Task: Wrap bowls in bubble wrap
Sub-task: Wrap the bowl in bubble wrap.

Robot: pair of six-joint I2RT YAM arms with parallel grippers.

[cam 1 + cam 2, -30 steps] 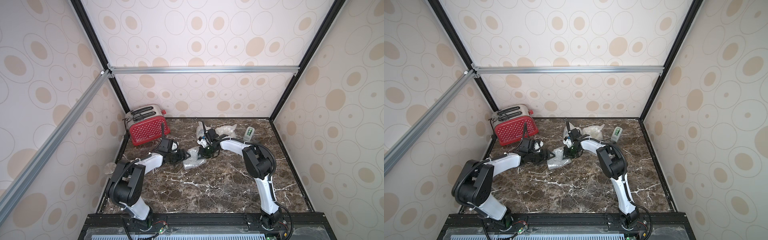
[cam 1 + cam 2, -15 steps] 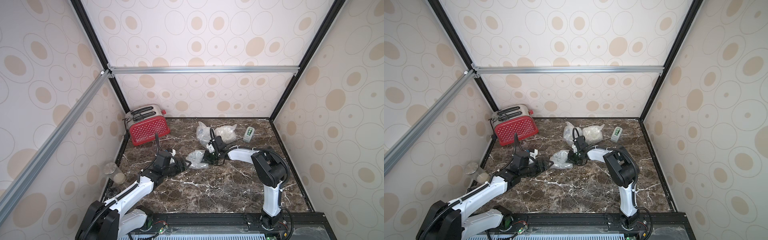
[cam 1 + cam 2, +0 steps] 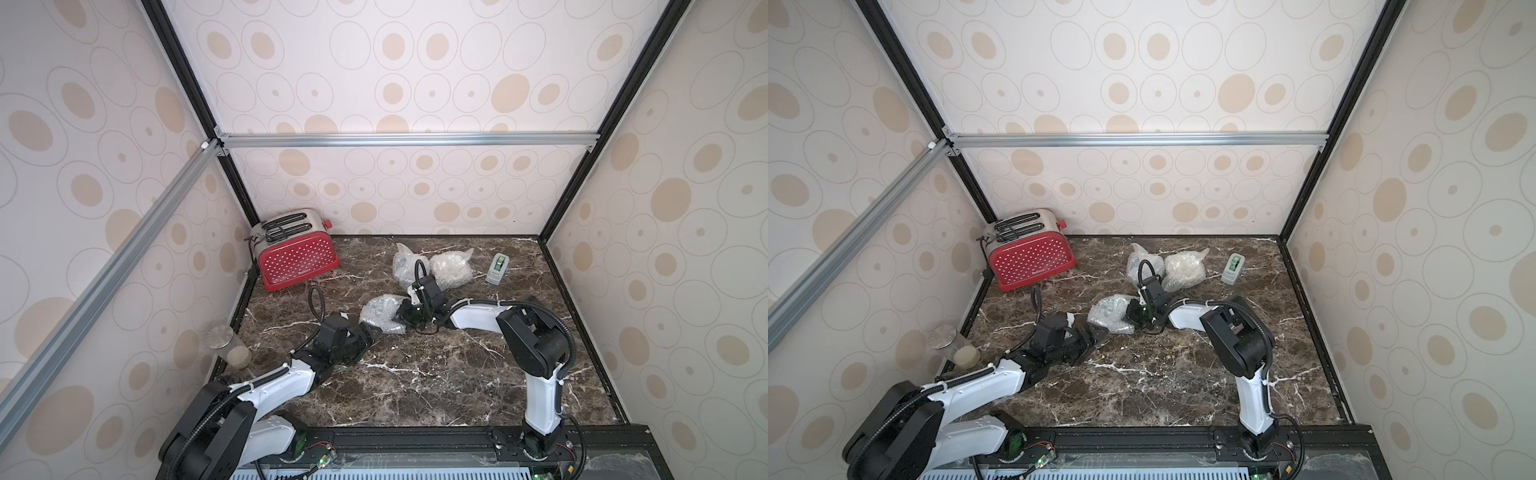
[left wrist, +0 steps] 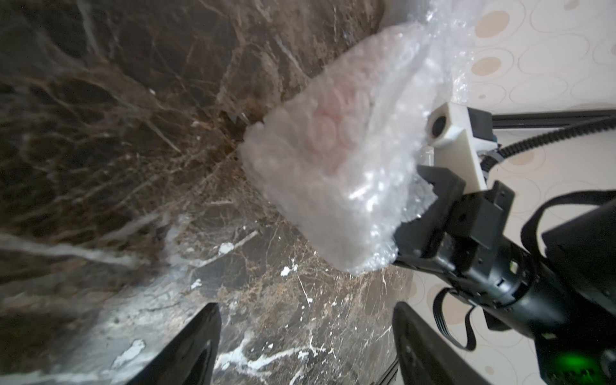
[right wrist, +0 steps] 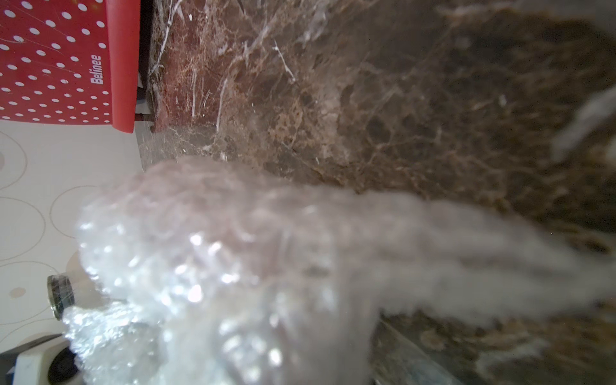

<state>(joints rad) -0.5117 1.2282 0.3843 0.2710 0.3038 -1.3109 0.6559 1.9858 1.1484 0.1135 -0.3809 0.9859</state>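
Mid worktop (image 3: 424,374): one bundle (image 3: 379,316) of bubble wrap. Bowl inside is too blurry to ID, and I can't tell if it's resting or lifted. R pincer (image 3: 404,319) is clamped on the bundle's wrap, clear in the left wrist view. L pincer (image 4: 306,340) sits just beside the bundle's other side, jaws apart, nothing between them. Back-L bundle (image 3: 405,266) and back-R bundle (image 3: 452,268) touch each other near the rear wall. Toaster (image 3: 297,257) is back left, tape dispenser (image 3: 498,269) back right, jar (image 3: 230,347) at the left edge.
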